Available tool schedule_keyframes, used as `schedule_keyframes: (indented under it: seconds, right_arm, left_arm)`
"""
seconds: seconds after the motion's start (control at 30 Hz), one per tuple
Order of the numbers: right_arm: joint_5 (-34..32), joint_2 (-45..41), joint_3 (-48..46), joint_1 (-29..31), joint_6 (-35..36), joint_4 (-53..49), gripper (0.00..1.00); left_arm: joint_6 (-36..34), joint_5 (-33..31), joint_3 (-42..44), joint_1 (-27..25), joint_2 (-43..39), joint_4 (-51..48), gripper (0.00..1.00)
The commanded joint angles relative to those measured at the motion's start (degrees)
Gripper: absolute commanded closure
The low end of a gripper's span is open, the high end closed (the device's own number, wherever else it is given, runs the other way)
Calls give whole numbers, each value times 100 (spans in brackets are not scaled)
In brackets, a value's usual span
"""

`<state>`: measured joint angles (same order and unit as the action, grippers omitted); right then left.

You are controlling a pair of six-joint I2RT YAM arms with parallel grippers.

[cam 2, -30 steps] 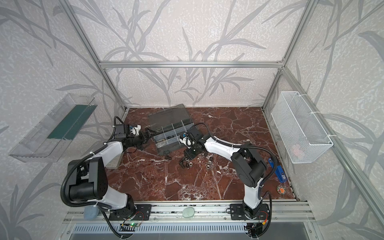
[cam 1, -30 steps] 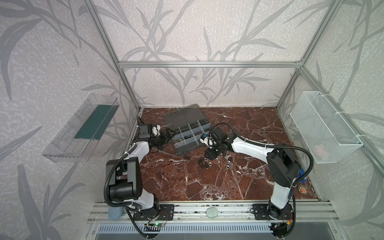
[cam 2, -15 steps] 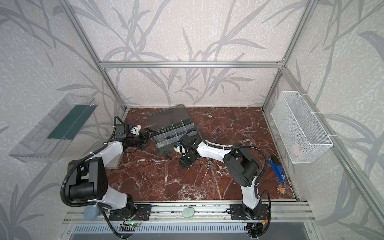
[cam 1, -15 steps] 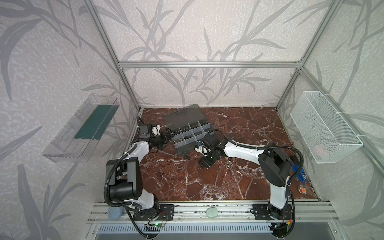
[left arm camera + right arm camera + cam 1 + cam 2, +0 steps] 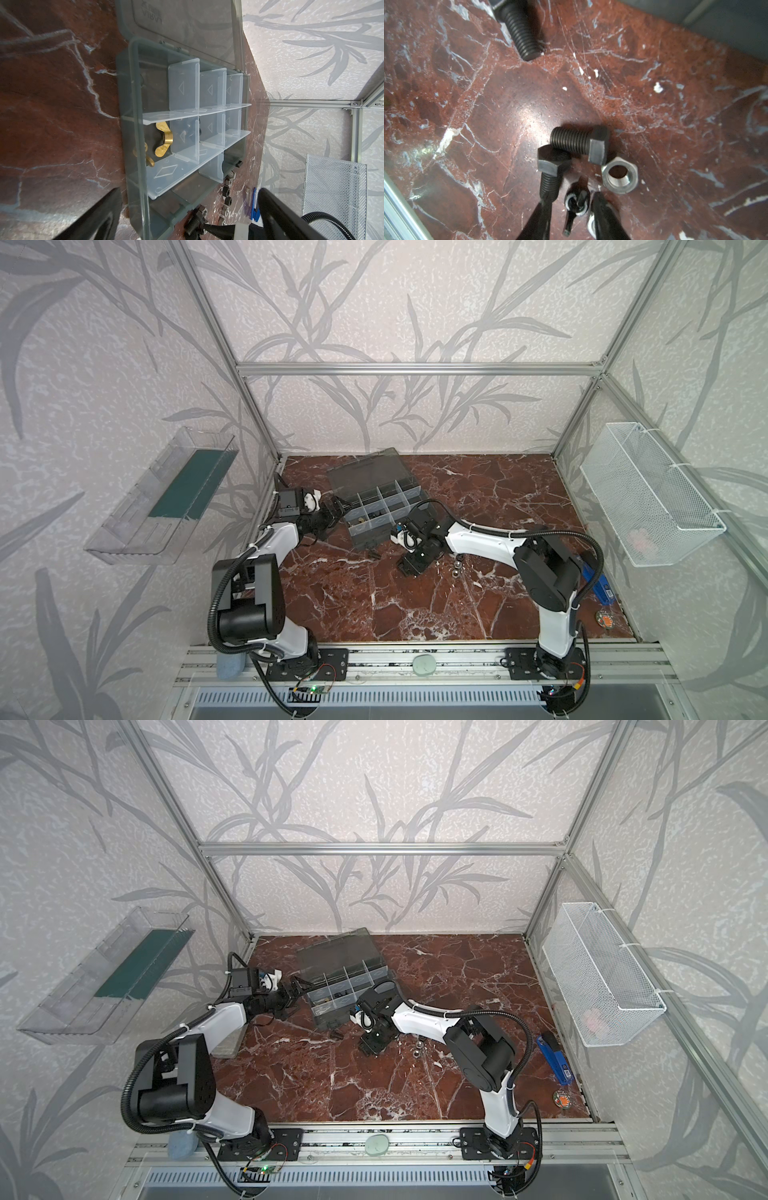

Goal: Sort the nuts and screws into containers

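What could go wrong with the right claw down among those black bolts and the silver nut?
The right gripper straddles a small dark, white-edged piece, but one finger overlaps a black threaded bolt: closing may pinch both or flick one away. The silver hex nut sits close and could get knocked aside.

An organizer case (image 5: 374, 536) sits near the worktop's (image 5: 415, 605) back left corner; loose screws (image 5: 579, 143) and nuts (image 5: 619, 175) lie just before it.
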<state>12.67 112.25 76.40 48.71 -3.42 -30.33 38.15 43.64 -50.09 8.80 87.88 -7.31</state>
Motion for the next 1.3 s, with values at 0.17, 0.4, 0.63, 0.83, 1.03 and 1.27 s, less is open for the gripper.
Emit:
schedule_keyframes:
  seconds: [0.17, 0.4, 0.63, 0.83, 1.03, 1.27]
  right_arm:
    - [-54, 198, 154, 11, 26, -204, 73]
    - [-34, 311, 183, 11, 47, -201, 78]
    - [-1, 376, 213, 9, 52, -205, 84]
    - [25, 413, 269, 12, 100, -290, 93]
    - [38, 365, 390, -4, 161, -414, 100]
    - [374, -14, 770, -202, 372, -593, 100]
  left_arm:
    - [11, 31, 69, 28, -69, -43, 1]
    - [17, 35, 63, 30, -82, -43, 1]
    - [20, 31, 68, 31, -74, -48, 0]
    - [17, 40, 56, 28, -70, -39, 0]
    - [17, 53, 49, 31, -51, -30, 1]
    - [17, 57, 45, 30, -38, -13, 0]
